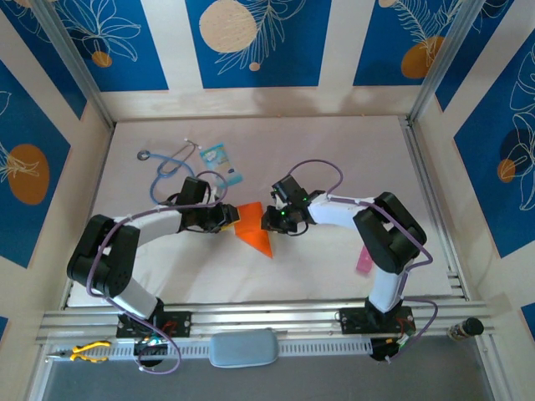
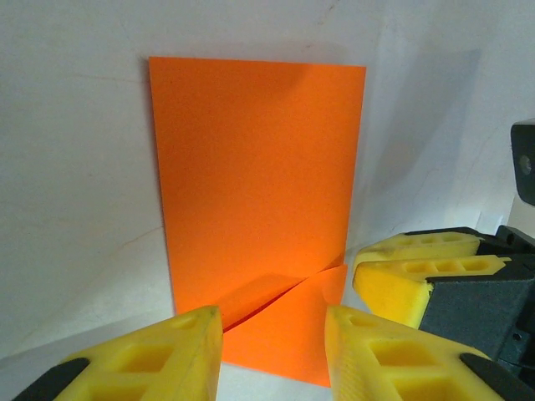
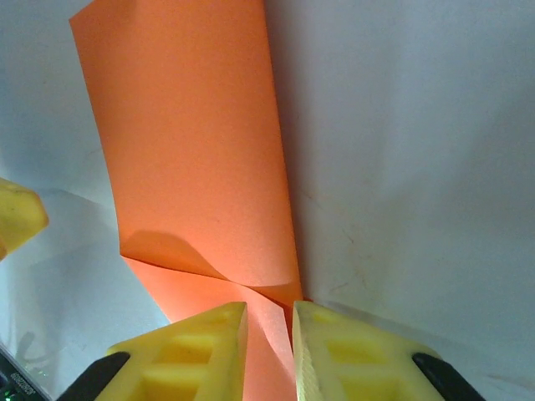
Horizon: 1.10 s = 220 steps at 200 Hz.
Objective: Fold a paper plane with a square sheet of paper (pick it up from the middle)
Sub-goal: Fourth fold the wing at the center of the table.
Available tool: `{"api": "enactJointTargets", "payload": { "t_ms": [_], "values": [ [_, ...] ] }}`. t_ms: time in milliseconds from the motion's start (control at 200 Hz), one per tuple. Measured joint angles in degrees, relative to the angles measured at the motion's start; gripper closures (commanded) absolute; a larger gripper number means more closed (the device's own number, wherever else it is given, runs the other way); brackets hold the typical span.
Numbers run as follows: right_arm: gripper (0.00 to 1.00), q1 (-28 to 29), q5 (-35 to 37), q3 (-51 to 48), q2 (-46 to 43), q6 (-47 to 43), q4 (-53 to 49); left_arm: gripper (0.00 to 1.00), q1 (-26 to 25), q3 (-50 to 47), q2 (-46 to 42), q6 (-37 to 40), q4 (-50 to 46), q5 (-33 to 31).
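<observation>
The square sheet of paper [image 1: 253, 236], bright orange, lies mid-table folded into a narrow rectangle [image 2: 251, 184], with one near corner creased over and lifting. My left gripper [image 1: 222, 218] sits at its left end. In the left wrist view it [image 2: 273, 322] is open, its fingers astride the folded corner without touching it. My right gripper [image 1: 270, 220] is at the opposite side, and its yellow fingers [image 2: 401, 276] appear in the left wrist view. In the right wrist view the sheet [image 3: 192, 150] curls up between my right gripper's [image 3: 269, 311] jaws, which stand narrowly apart around the raised flap.
A blue stethoscope [image 1: 171, 167] and a light-blue packet [image 1: 214, 154] lie at the back left. A pink strip [image 1: 364, 261] lies by the right arm. Yellow pliers [image 1: 88, 351] and a grey-blue pad [image 1: 242, 347] sit beyond the near rail.
</observation>
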Motion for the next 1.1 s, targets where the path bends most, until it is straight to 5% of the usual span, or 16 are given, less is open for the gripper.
{"api": "enactJointTargets", "payload": {
  "t_ms": [1101],
  "values": [
    [0.99, -0.92, -4.26, -3.72, -2.97, -0.33, 3.63, 0.58, 0.48, -0.04, 0.79, 0.00, 0.63, 0.96]
  ]
}}
